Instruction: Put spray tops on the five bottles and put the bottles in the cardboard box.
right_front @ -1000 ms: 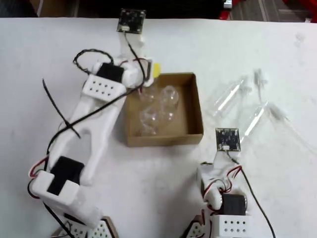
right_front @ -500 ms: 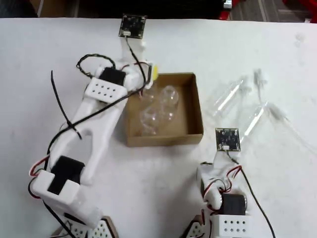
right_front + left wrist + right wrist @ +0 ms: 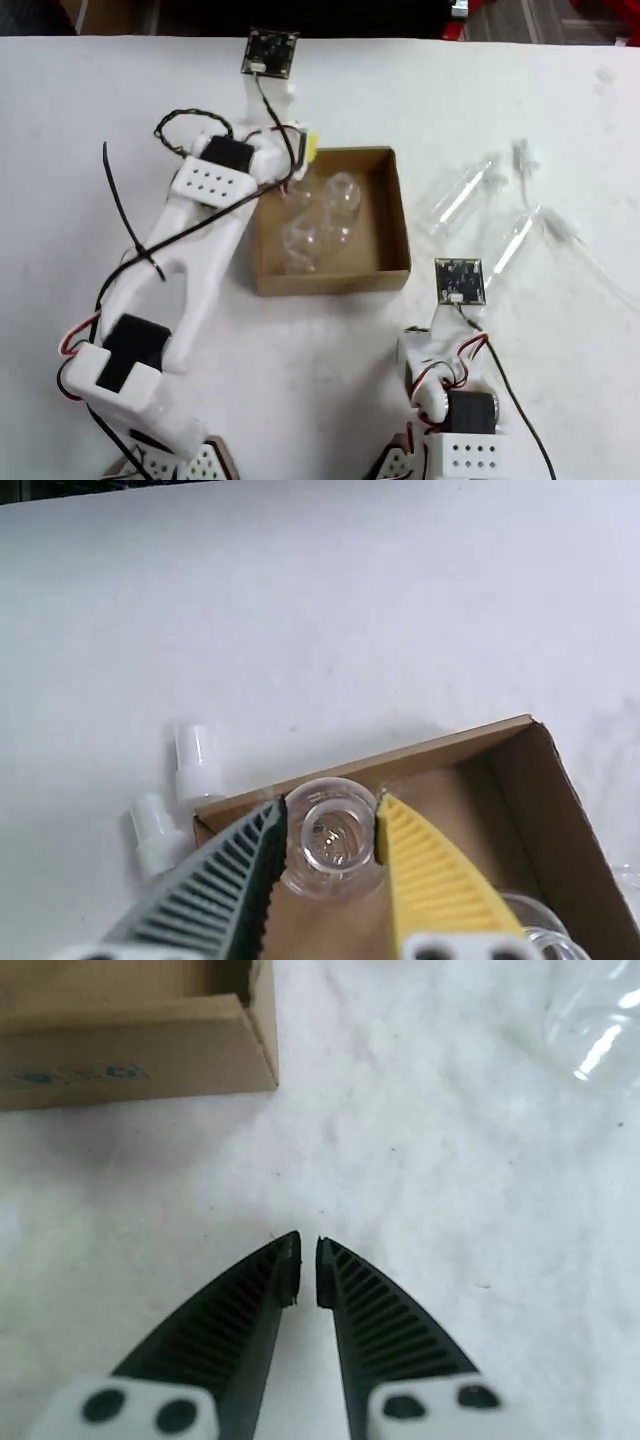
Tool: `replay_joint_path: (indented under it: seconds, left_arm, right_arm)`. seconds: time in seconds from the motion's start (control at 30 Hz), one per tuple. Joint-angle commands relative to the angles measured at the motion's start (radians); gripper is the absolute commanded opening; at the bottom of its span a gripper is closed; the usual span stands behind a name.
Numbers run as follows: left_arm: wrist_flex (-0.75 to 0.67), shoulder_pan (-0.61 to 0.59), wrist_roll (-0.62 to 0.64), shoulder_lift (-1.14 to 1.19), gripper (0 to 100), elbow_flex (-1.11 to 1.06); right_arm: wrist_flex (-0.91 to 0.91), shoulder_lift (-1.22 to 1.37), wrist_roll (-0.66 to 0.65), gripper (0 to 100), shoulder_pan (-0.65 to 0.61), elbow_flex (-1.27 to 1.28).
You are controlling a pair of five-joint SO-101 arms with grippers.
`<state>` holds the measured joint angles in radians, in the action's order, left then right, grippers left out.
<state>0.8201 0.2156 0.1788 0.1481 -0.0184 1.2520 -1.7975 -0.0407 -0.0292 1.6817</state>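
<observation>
A clear bottle (image 3: 330, 840), seen end-on, sits just inside a corner of the cardboard box (image 3: 570, 820). It is pinched between the grey and yellow fingers of the left tool (image 3: 330, 808), which is closed to the bottle's width. The bottle carries no spray top. Other bottles (image 3: 335, 200) lie in the box, their outlines merging. Two loose bottles (image 3: 462, 195) lie on the counter (image 3: 100, 90) beyond the box on the right arm's side. The right tool (image 3: 307, 1258) hangs over bare counter, all but closed, holding nothing.

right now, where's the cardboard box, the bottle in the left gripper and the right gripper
cardboard box (image 3: 330, 282), high view, on its near outer wall
bottle (image 3: 331, 835), left wrist view, on its open mouth
right gripper (image 3: 308, 1260), right wrist view, midway between its fingertips
</observation>
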Motion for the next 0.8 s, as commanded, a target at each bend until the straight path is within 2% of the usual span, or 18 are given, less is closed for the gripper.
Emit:
replay_joint_path:
  seconds: [0.0, 0.13, 0.37, 0.5, 0.77]
  left_arm:
    - [-0.029, -0.012, -0.008, -0.007, 13, 0.005]
    - [-0.032, -0.012, -0.005, -0.007, 13, -0.006]
    - [-0.126, -0.007, -0.003, -0.010, 12, -0.080]
    - [-0.126, -0.008, -0.009, -0.016, 5, -0.078]
    - [-0.127, -0.012, -0.014, -0.018, 5, -0.078]
  right_arm:
    - [0.010, -0.002, 0.006, 1.5, 0.010, 0.009]
    - [0.010, -0.002, 0.006, 1.5, 0.010, 0.009]
    - [0.010, -0.002, 0.006, 1.5, 0.010, 0.009]
    - [0.010, -0.002, 0.006, 1.5, 0.010, 0.009]
    - [0.010, -0.002, 0.006, 1.5, 0.010, 0.009]
